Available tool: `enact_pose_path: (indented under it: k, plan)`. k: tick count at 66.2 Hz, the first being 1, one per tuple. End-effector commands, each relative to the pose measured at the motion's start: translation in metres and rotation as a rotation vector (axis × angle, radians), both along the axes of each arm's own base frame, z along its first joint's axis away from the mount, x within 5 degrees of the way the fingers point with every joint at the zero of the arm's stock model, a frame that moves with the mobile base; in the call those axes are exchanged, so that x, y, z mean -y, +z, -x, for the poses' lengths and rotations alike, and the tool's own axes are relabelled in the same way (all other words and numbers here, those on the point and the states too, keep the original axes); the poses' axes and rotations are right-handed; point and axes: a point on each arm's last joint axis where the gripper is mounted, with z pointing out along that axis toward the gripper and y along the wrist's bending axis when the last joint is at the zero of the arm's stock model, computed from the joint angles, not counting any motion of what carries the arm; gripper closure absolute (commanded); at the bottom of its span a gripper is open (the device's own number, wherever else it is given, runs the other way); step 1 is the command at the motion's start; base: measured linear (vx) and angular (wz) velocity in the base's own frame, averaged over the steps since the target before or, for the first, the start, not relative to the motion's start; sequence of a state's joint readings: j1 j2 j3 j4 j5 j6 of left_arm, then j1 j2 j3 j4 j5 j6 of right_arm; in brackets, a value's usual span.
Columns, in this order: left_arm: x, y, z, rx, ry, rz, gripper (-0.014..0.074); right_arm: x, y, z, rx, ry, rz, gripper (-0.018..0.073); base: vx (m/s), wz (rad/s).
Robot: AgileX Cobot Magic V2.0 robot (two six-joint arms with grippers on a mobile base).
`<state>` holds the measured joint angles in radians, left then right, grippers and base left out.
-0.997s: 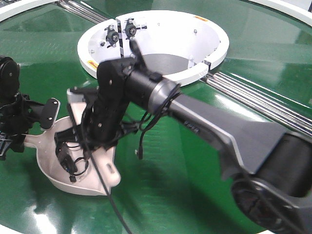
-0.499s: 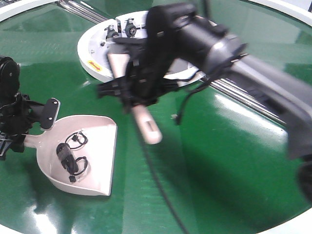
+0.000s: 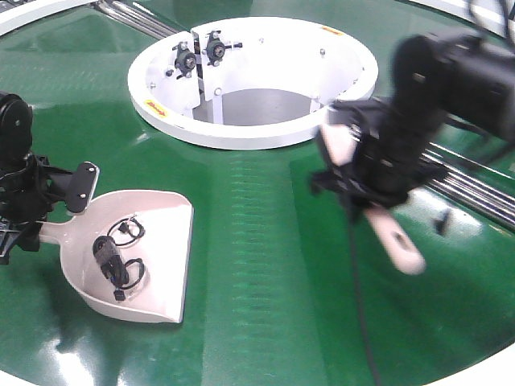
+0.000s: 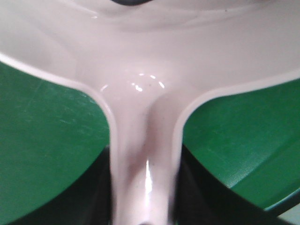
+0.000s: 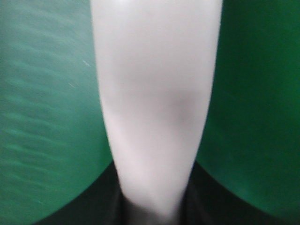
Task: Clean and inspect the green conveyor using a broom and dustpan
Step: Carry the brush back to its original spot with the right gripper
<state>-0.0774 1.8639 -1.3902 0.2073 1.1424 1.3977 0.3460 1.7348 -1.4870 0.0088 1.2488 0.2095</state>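
Pinching with the right gripper [image 3: 364, 197], jaws pressed together on the broom [image 3: 398, 245], handle end jutting down beyond it over the green conveyor [image 3: 257, 305]; clamping with the left gripper [image 3: 44, 221] on the dustpan [image 3: 165, 233] handle, scoop lying flat just ahead, black cable bits [image 3: 117, 257] inside.

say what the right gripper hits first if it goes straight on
Probably the green conveyor: the right gripper points down along the broom it holds, with only belt beyond; blur hides the depth.
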Motion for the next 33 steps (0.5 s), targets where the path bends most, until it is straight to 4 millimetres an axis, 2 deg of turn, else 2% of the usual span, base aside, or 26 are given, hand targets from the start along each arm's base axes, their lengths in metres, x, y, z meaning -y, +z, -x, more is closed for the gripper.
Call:
enact_pose_path:
  k: [1,15,25,33]
  plan:
    - [0.002,0.021,0.002,0.042,-0.021,-0.004,0.0594,0.022,0.012,0.018,0.061,-0.001,-0.021,0.0561,0.0,0.0]
    - [0.002,0.021,0.002,0.042,-0.021,-0.004,0.0594,0.036,-0.022,0.038,0.016,0.022,0.019,0.0561,0.0,0.0]
    - [0.002,0.021,0.002,0.042,-0.021,-0.004,0.0594,0.037,-0.044,0.044,0.013,0.037,0.017,0.0561,0.0,0.0]
    - [0.002,0.021,0.002,0.042,-0.021,-0.004,0.0594,0.037,-0.054,0.045,0.031,0.037,0.011,0.0561,0.0,0.0]
